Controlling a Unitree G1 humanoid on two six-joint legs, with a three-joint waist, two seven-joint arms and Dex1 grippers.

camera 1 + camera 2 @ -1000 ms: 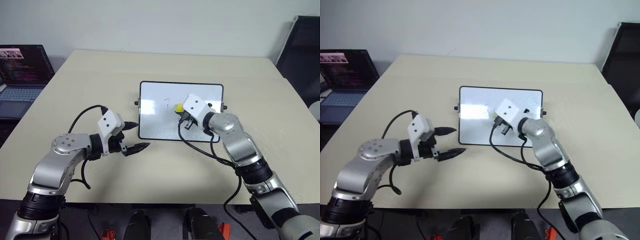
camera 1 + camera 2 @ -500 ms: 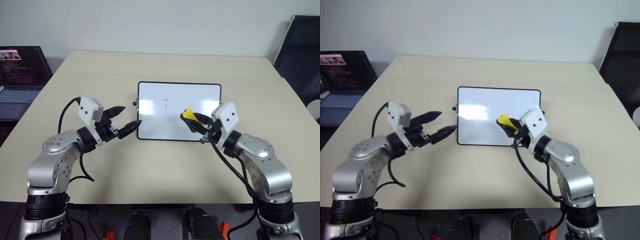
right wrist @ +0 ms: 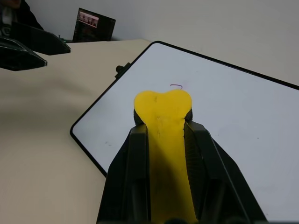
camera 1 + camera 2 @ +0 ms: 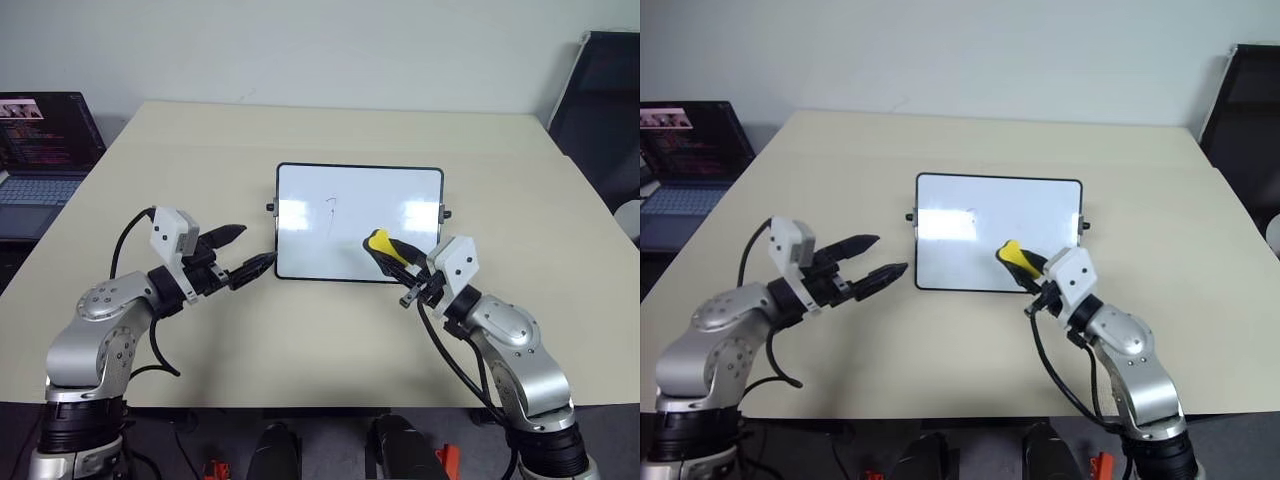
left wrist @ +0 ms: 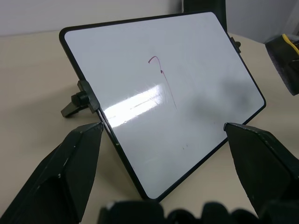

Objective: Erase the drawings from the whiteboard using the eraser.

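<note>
so since a second ago the right arm has pulled off the whiteboard and back toward the robot, and the left arm has swung out from the board's near-left corner to its left side.

everything relative to the whiteboard: it's propped at a tilt mid-table on little black side knobs. left gripper sits just off its left edge, fingers spread wide with nothing between them, not touching it as far as i can tell. right gripper hangs over the board's near-right corner, pinching the yellow eraser, which pokes out past the fingertips. whether it touches the surface i can't tell.

what could go wrong, imo: the board only rests on small feet, so a hard push with the eraser could slide or tip it, since the left gripper isn't bracing it. also the remaining drawing sits in the left-middle, well away from the eraser, so a short swipe would miss it.

writing: just one thin stroke like a "7". the laptop far left of the board shows text, too small to read. no brands visible.
</note>
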